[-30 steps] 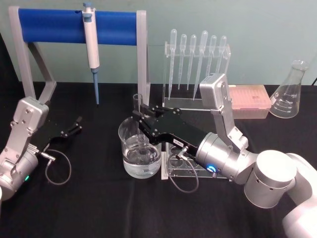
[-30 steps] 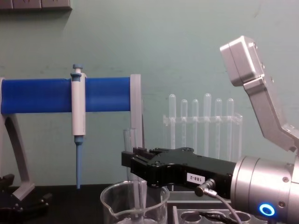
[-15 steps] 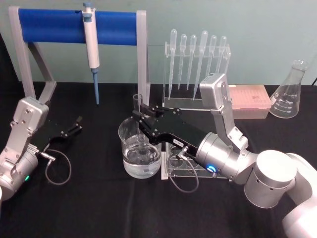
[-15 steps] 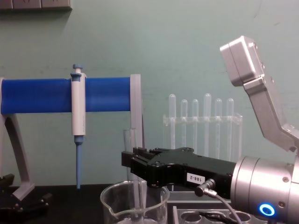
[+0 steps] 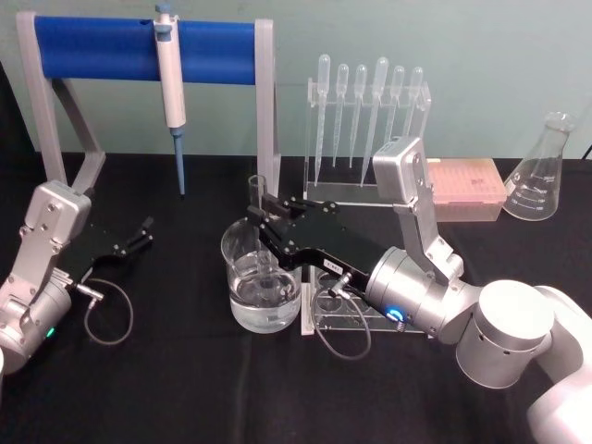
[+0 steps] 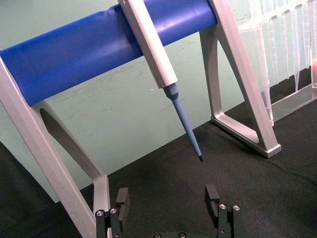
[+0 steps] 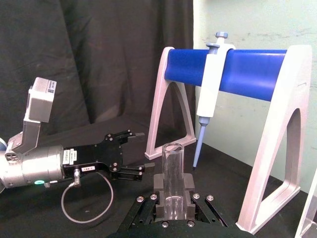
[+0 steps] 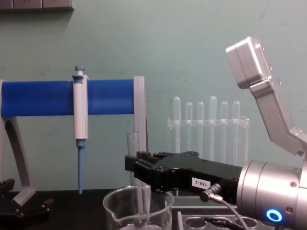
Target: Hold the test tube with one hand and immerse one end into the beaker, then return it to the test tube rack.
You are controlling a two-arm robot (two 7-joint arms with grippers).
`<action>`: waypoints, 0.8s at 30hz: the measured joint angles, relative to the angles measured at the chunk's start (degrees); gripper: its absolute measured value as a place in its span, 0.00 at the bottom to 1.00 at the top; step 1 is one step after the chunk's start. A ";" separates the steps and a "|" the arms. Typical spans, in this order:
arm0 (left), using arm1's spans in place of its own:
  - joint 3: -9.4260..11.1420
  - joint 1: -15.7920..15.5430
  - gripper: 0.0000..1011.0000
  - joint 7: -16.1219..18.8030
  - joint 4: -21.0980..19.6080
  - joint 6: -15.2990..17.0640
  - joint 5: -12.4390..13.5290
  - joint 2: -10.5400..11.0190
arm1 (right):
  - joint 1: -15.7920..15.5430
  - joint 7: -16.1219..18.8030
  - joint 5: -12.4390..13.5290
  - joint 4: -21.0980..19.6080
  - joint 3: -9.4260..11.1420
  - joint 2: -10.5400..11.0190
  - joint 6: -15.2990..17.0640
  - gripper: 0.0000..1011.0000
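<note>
The right gripper (image 5: pixel 260 218) clamped the tube (image 5: pixel 256 191) upright, its lower end dipped inside the beaker (image 5: pixel 233 252) for immersion; the rack (image 5: pixel 344 320) stood just beside the beaker; the left gripper (image 5: pixel 141 233) lay open, idle, well left.

Beyond the jaws of the right gripper (image 5: pixel 260 215) you see a blue-barred stand (image 5: pixel 102 46) holding a pipettor (image 5: pixel 170 83); farther right, a pipette rack (image 5: pixel 368 111), pink box (image 5: pixel 470 183) and flask (image 5: pixel 539 176).
</note>
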 joint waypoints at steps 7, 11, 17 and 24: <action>0.00 0.00 0.99 0.00 0.00 0.00 0.00 0.00 | 0.00 0.00 0.00 0.00 0.00 0.00 0.00 0.22; 0.00 0.00 0.99 0.00 0.00 0.00 0.00 0.00 | 0.00 0.00 0.00 0.00 0.00 0.00 0.00 0.22; 0.00 0.00 0.99 0.00 0.00 0.00 0.00 0.00 | 0.00 0.00 0.00 0.00 0.00 0.00 0.00 0.22; 0.00 0.00 0.99 0.00 0.00 0.00 0.00 0.00 | 0.00 0.00 0.00 0.00 0.00 0.00 0.00 0.22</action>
